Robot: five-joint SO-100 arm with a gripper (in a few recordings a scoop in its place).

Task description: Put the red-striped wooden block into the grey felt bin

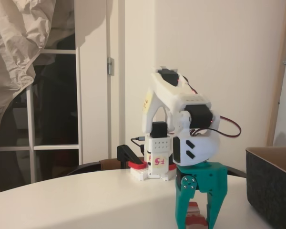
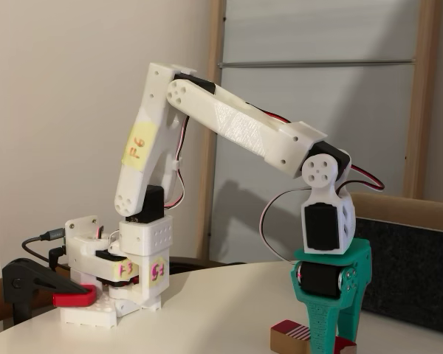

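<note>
Between end effector (image 1: 196, 220) fingers: red-striped wooden block (image 1: 195, 213)

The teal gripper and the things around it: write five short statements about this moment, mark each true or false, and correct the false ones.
1. The gripper points down at the table. True.
2. The red-striped wooden block lies inside the grey felt bin. False: it lies low between the fingers, outside the bin.
3. In a fixed view the bin stands right of the gripper. True.
4. The red-and-black clamp sits on the bin's rim. False: it is at the arm's base.
5. The block is lifted high above the table. False: it is down at table level, though whether the fingers grip it cannot be told.
</note>
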